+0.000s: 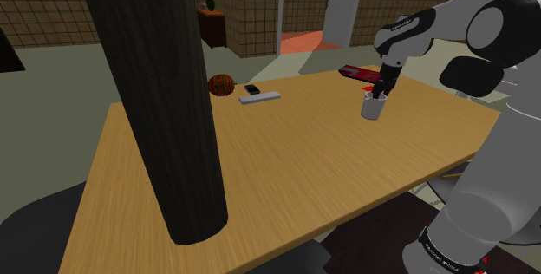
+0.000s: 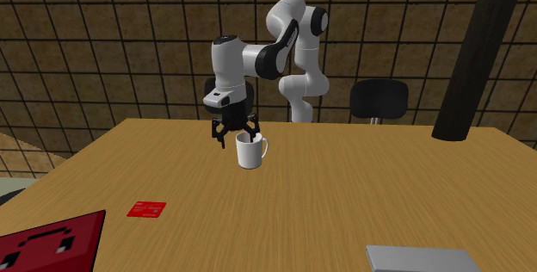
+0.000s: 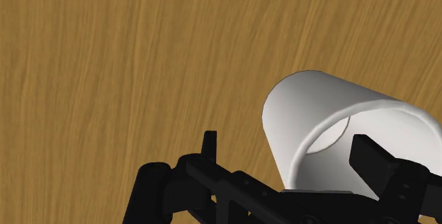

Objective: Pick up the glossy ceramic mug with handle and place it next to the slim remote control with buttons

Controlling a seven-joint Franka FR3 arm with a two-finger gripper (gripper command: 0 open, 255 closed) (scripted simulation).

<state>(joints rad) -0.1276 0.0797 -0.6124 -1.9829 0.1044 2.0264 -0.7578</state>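
Reading my tool (image 2: 235,135) as wide, straddling the rim of a plain white glossy mug (image 2: 248,155), upright on the wood counter (image 2: 361,193), handle toward the second exterior view's right.

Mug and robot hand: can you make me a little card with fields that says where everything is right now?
mug: white, with a handle, upright on the wooden table; mug
gripper: black, right above the mug's rim
fingers: apart, not clasping the mug
remote: slim, light grey, well apart from the mug
by the remote: small black thing, brown round thing
by the mug: red flat thing
job so far: mug not yet lifted
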